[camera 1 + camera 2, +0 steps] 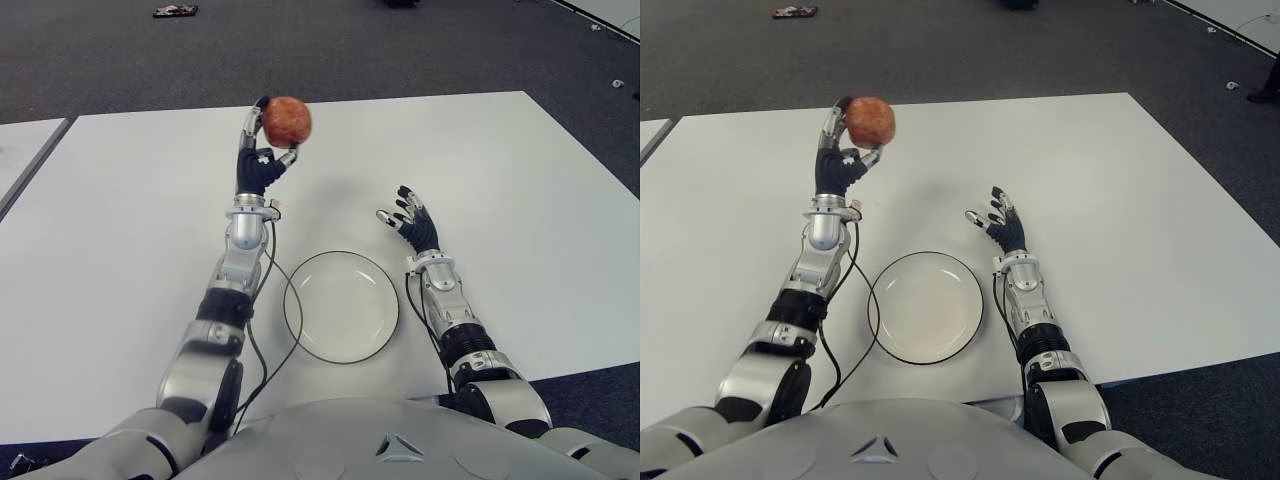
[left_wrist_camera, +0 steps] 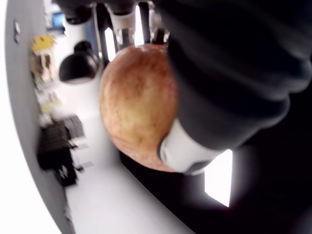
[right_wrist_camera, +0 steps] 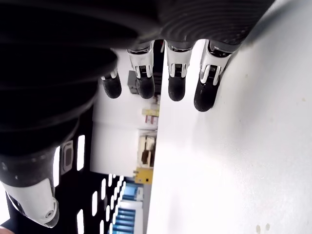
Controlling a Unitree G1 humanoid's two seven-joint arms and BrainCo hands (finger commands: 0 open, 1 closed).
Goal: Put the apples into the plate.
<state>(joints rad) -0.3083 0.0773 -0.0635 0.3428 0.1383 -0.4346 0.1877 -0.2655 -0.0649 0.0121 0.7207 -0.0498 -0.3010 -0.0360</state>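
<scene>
My left hand is raised above the white table, far from the plate, with its fingers shut on a red-yellow apple. The left wrist view shows that apple close up, pinned between thumb and fingers. A white plate with a dark rim lies near the table's front edge, between my two arms, and holds nothing. My right hand shows to the right of the plate, fingers spread and holding nothing; its fingertips hang just over the tabletop.
A black cable loops along my left forearm beside the plate. Dark carpet lies beyond the table's far edge, with a small dark object on it. A second table's edge shows at far left.
</scene>
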